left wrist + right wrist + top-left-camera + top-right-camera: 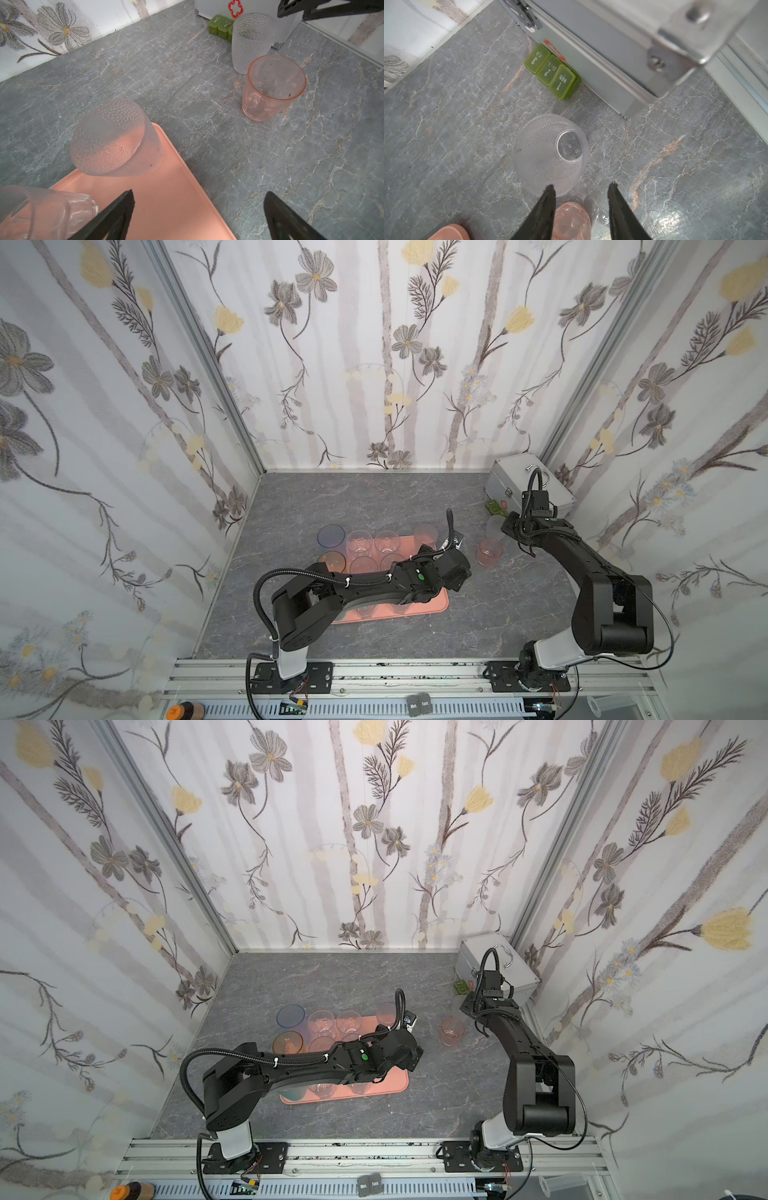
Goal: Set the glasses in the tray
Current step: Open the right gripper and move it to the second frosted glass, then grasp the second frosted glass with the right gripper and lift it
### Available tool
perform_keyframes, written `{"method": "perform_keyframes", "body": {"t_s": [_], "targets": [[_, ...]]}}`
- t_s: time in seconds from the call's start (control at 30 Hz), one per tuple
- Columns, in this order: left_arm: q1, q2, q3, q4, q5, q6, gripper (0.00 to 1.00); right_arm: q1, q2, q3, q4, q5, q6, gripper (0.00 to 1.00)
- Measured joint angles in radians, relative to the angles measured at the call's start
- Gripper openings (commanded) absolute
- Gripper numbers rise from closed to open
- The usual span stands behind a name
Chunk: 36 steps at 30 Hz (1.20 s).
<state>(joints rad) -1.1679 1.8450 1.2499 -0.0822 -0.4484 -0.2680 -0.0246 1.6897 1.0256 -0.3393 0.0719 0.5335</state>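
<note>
Reading the frosted tumbler point(550, 153) as light, stiff and thin-walled. The dimpled wall should give some bite, but it looks tippy, so we'd pinch across the wall just under the rim. It stands upright on the table, off the tray point(437, 604) at its 2 o'clock, just beside the pink tumbler point(489, 552) at that one's 12. We see the right gripper point(581, 185) above it, jaws part-spread and empty, tips at the near rim, not around it. The left gripper point(199, 192) is spread wide and empty over the tray corner.
</note>
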Motion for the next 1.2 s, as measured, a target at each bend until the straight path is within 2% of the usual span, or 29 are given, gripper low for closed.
{"method": "perform_keyframes", "body": {"t_s": [0.43,0.57,0.73,0.8,1.0,1.2], "targets": [[0.000,0.011,-0.009,0.000,0.004,0.004,1.00,-0.002,0.103,0.002,0.084,-0.048,0.035,0.36],[0.000,0.017,-0.009,0.000,0.004,0.006,1.00,-0.002,0.114,0.001,0.087,-0.050,0.035,0.24],[0.000,0.018,-0.009,0.000,0.004,0.007,1.00,-0.002,0.114,-0.008,0.107,-0.065,0.037,0.05],[0.000,0.018,-0.009,0.000,0.003,0.010,1.00,-0.002,0.114,-0.011,0.113,-0.069,0.041,0.01],[0.004,-0.009,-0.027,-0.001,-0.034,0.048,1.00,0.011,0.048,-0.018,0.111,-0.069,0.041,0.00],[0.032,-0.088,-0.058,0.000,-0.082,0.069,1.00,0.076,-0.048,0.017,0.074,-0.063,0.029,0.00]]}}
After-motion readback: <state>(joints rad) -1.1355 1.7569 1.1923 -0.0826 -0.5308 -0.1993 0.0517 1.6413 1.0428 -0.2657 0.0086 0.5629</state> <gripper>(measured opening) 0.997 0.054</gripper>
